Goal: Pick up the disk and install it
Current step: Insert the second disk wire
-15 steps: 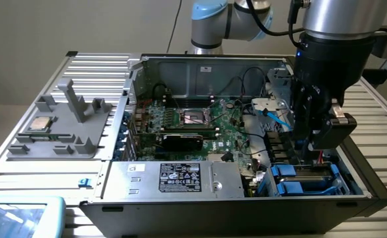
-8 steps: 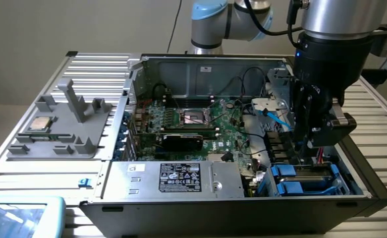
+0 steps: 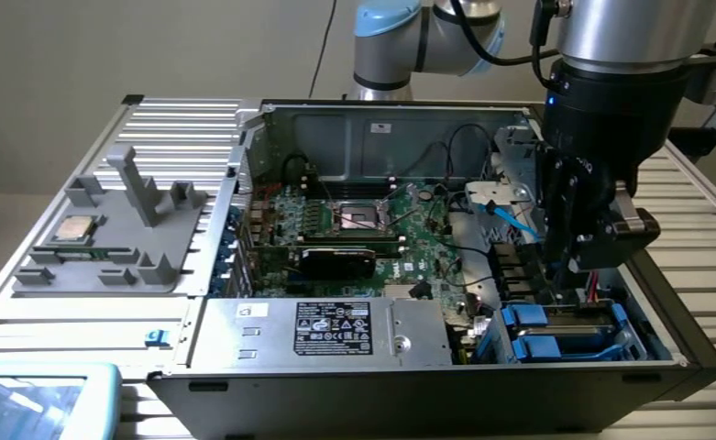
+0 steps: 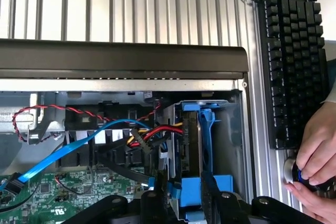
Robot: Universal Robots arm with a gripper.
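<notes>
One disk [image 4: 191, 145] in its blue carrier is seated on edge in the case's corner bay [image 3: 578, 330]; the gripper [image 4: 184, 203] hovers above it, jaws part open and not around it.

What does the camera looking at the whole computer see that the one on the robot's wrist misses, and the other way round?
Exterior view alone: the grey parts tray holding a small square CPU chip, the black-labelled power supply box, and the robot arm reaching down into the case.

Wrist view alone: a black keyboard beside the case and a person's hand on a knob.

Both: the blue-framed disk in the drive bay, the green motherboard, the light-blue cable and the gripper above the disk.
</notes>
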